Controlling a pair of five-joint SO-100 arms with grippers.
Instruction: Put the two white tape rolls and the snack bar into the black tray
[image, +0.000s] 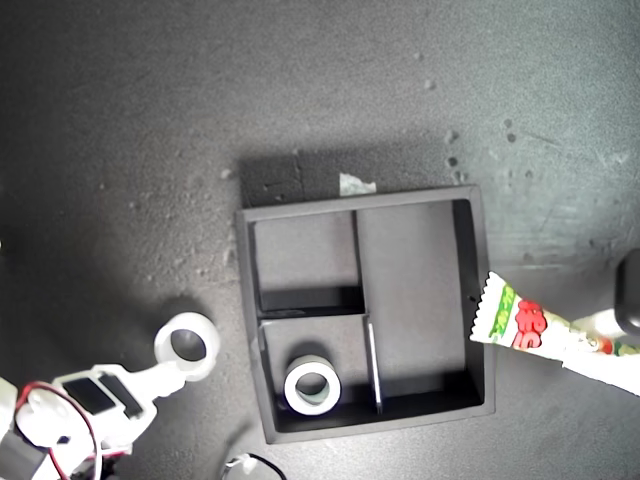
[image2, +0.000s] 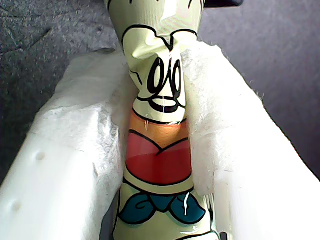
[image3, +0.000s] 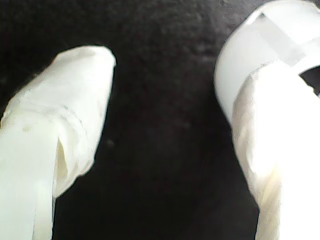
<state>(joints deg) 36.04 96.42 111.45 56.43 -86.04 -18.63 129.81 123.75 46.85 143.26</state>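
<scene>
**Snack bar clamped at the tray's edge, one tape roll outside**

The snack bar (image2: 160, 125) is gripped between the padded fingers (image2: 75, 150) of my first gripper (image2: 159, 130) — jaws clenched on the wrapper. In the exterior view the snack bar (image: 545, 338) is seen at the right, its crimped end touching or just over the right wall of the black tray (image: 478, 300).

One white tape roll (image: 313, 387) lies flat in the small compartment nearest the exterior view's bottom. The second white tape roll (image: 187, 345) is found outside the tray, on the dark table (image: 150, 130), to the exterior view's left — my second gripper (image3: 165, 125) is seen spread apart, one finger (image3: 280, 150) over the roll's rim (image3: 250, 45), nothing clamped.
</scene>
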